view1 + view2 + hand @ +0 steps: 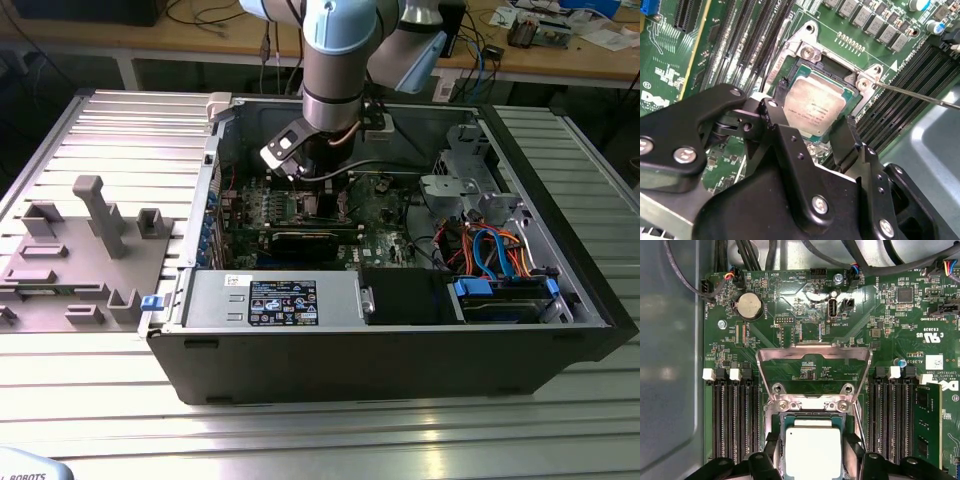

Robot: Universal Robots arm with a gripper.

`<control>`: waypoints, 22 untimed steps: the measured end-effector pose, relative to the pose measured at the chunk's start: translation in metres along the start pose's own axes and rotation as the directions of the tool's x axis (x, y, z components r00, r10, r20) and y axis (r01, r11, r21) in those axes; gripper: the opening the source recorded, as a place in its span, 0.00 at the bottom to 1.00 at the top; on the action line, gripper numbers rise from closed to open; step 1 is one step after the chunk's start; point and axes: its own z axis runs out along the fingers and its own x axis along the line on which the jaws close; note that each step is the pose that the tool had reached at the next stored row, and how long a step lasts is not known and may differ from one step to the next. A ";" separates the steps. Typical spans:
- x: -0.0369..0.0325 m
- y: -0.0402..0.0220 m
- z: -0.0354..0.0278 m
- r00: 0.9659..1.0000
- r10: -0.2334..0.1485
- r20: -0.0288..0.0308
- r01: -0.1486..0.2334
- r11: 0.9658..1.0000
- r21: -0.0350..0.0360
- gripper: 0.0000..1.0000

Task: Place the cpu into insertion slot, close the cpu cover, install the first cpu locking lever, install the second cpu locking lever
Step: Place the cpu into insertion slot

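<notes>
Black fingers: one beside each of two opposite edges of the cpu, pads clear of them by my reading. They are part open, not closed on it.
Place of gripper: low over the insertion slot, as also in the first wrist view.
Place of cpu: flat, dull silver top up, inside the slot's shiny rim. Cannot tell whether it is fully seated.
State of cpu cover: swung open on the far side of the slot, green board showing through its window. Not closed.
Silver locking lever: thin rod running out from one slot corner. Looks unlatched.
Surroundings: memory slots in long black rows on both sides of the slot.
Wider scene: arm reaches down into the open computer case, far part, somewhat toward the exterior view's left.
Handling (judgement): chip light, thin and stiff, with a smooth top that is likely slippery. The underside and the slot contacts are fragile. Hold by the opposite edges only, keep it level, use light force.
</notes>
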 end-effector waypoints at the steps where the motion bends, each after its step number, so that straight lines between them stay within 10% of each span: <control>1: -0.0001 -0.0001 -0.0001 1.000 0.000 0.000 0.000 1.000 0.000 0.61; 9: 0.0006 0.0001 -0.0124 1.000 0.000 0.001 0.000 1.000 0.000 0.61; 13: 0.0031 0.0003 -0.0147 1.000 0.000 0.015 0.000 1.000 0.000 0.60; 16: 0.0038 0.0004 -0.0166 1.000 -0.003 0.019 0.003 1.000 0.001 0.46; 22: 0.0051 0.0007 -0.0409 0.999 -0.023 0.030 0.023 1.000 0.001 0.16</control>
